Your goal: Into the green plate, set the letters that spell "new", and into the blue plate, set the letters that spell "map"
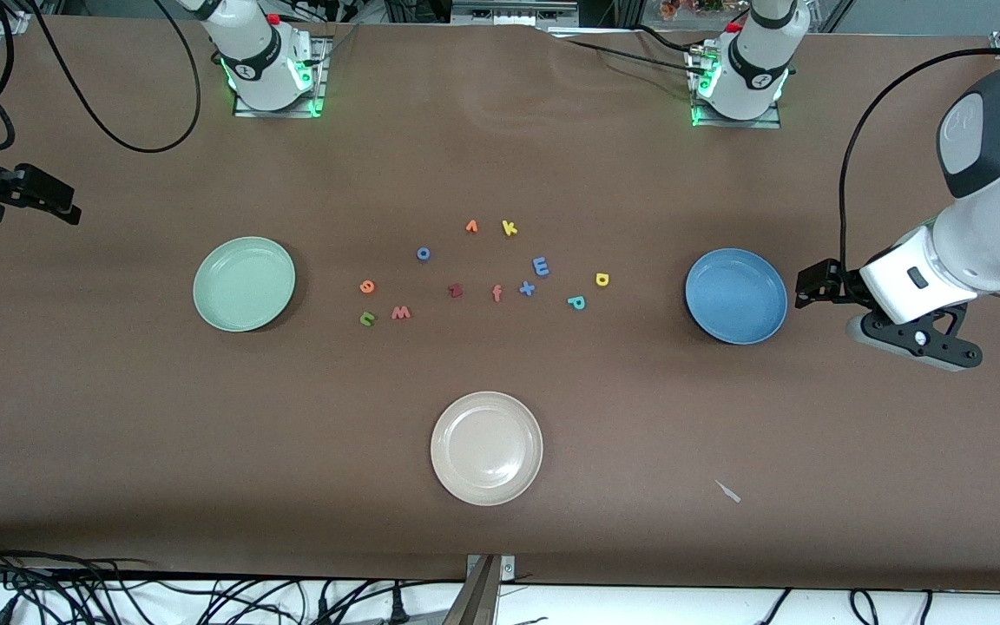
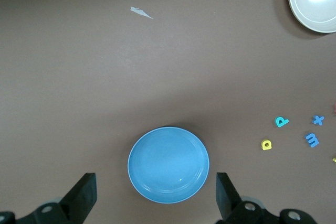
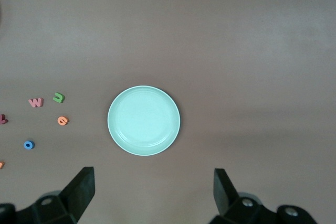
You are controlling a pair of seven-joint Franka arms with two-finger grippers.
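Nearest the camera sits the cream plate (image 1: 486,447), by the worktop's front edge, empty. Up the middle of the worktop my letters lie scattered: green n (image 1: 367,319), pink w (image 1: 401,312) and orange e (image 1: 367,286) toward the green plate (image 1: 244,284); blue m (image 1: 541,266), yellow a (image 1: 601,279) and teal p (image 1: 576,302) toward the blue plate (image 1: 735,295). Both plates hold nothing. My left pincer (image 2: 155,199) hangs above the worktop at the left arm's end, just beside the blue plate, fingers wide apart, empty. My right pincer (image 3: 152,195) hovers at the right arm's end, near the green plate, likewise spread and empty.
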